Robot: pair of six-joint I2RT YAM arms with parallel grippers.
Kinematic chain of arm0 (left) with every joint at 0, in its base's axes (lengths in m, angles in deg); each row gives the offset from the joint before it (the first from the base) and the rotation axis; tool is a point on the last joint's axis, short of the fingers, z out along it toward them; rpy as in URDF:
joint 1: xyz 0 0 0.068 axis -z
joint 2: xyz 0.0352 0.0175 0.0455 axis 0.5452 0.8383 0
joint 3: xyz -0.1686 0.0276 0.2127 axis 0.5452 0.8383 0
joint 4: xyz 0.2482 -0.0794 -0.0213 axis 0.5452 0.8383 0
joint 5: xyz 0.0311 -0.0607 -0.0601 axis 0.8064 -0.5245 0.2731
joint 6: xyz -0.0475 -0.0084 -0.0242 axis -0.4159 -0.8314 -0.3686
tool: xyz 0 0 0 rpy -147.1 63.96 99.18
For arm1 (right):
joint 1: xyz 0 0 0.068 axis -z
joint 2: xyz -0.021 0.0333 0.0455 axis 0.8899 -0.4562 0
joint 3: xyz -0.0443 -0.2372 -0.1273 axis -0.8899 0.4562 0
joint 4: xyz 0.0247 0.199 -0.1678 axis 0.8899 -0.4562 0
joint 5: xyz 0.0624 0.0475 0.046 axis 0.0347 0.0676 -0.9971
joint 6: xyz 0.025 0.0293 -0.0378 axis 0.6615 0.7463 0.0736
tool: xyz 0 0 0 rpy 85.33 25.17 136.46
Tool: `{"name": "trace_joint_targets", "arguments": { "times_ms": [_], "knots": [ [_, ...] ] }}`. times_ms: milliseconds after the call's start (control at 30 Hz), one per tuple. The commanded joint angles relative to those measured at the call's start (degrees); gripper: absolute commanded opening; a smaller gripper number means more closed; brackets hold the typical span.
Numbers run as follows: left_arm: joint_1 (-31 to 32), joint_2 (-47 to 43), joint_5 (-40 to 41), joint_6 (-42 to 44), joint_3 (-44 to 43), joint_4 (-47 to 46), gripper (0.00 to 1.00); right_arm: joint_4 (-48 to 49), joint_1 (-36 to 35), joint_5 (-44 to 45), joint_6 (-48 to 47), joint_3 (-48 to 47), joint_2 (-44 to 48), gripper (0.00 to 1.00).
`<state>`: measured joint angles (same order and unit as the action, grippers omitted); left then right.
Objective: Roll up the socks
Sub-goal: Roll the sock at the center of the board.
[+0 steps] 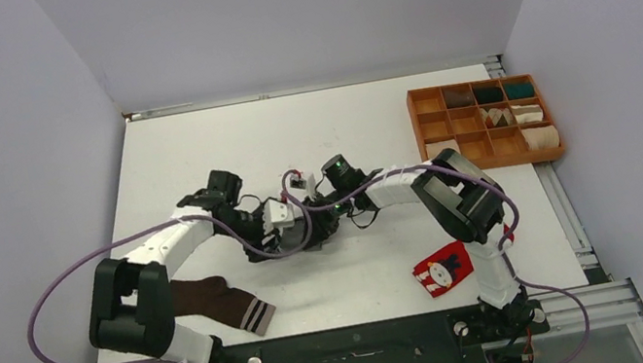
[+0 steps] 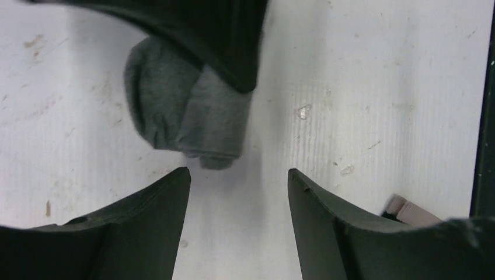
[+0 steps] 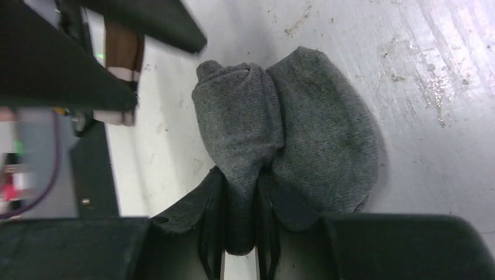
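A plain grey sock (image 3: 303,128) lies partly rolled on the white table. My right gripper (image 3: 240,195) is shut on a fold of it, with the fabric pinched between both fingers. In the left wrist view the grey sock (image 2: 187,111) lies just ahead of my left gripper (image 2: 239,175), which is open with only bare table between its fingers. From above, both grippers meet at the table's middle, left (image 1: 293,242) and right (image 1: 318,231), and hide most of the grey sock. The dark brown sock (image 1: 219,300) with its striped cuff lies flat at front left. At front right lies the red sock (image 1: 441,270).
An orange compartment tray (image 1: 418,131) at the back right holds several rolled bundles. The table (image 1: 310,134) has walls on the left, back and right. Purple cables loop beside both arms. The tip of a left gripper finger (image 3: 146,23) reaches into the right wrist view.
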<state>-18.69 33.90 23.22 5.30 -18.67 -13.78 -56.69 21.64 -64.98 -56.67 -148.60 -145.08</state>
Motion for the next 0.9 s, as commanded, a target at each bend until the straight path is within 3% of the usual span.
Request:
{"name": "trace_joint_targets", "arguments": {
  "times_ms": [0,200,267,400,467,600,633,867],
  "knots": [
    [7.5,-3.3,10.0,2.3,3.8,-12.1,0.6,-12.8,1.6,-3.3,7.0,-1.5,-8.2,0.06],
    [12.8,0.9,16.5,2.7,4.0,-16.2,0.61,-14.9,2.3,-3.5,6.2,-4.6,-10.9,0.07],
    [13.6,1.8,18.5,2.0,4.6,-18.4,0.67,-15.1,2.4,-3.9,6.1,-5.1,-11.2,0.08],
    [15.6,3.3,20.8,1.9,5.8,-19.6,0.64,-14.9,2.7,-4.5,5.9,-5.6,-11.5,0.09],
    [16.2,3.9,21.6,0.4,6.0,-19.4,0.56,-14.5,3.1,-3.9,6.0,-5.7,-10.9,0.14],
    [16.1,5.4,22.4,-5.2,3.8,-16.2,0.05,-10.0,3.9,-2.0,6.5,-4.1,-6.9,0.38],
    [15.8,5.9,21.9,-5.8,3.1,-14.9,0.0,-8.0,4.3,-1.7,6.8,-3.2,-5.2,0.42],
    [12.8,11.0,15.5,-7.1,-2.1,-5.1,0.0,10.4,7.1,1.0,8.5,9.8,10.6,0.53]
  ]
}}
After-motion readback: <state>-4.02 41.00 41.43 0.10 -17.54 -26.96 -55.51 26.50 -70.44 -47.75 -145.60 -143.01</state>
